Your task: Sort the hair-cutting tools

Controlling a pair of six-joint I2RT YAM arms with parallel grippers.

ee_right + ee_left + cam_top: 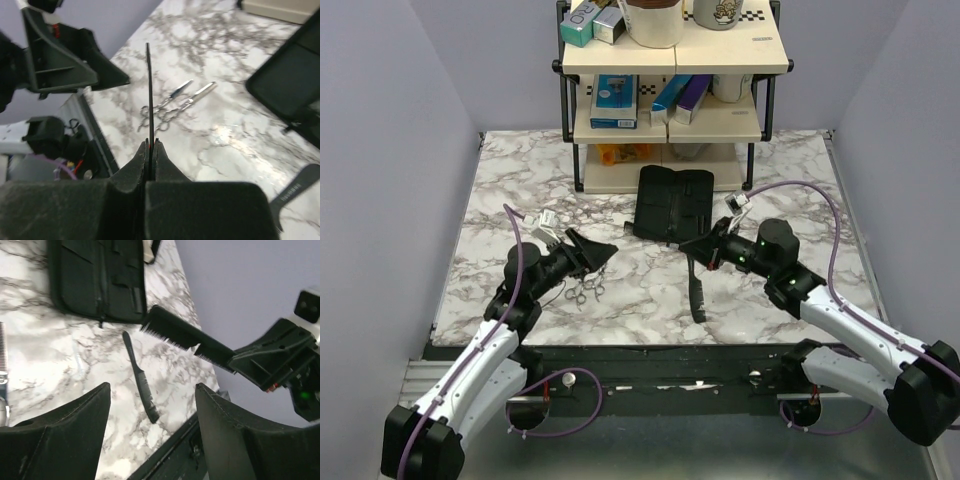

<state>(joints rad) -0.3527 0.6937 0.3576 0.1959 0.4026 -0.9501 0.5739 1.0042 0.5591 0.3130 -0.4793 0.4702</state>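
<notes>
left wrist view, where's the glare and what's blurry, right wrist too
Left wrist view: glare bleaches the white marble table at left; the left gripper's black fingers are soft. Right wrist view: the right gripper's fingers blur too, and sheen lies by the small silver metal scissors.

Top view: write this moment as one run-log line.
left gripper open, empty | right gripper shut on toothed comb | slim comb, scissors on table

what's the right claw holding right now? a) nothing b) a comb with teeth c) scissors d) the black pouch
b: the right claw is shut on the toothed comb, while the scissors lie loose on the table.
</notes>
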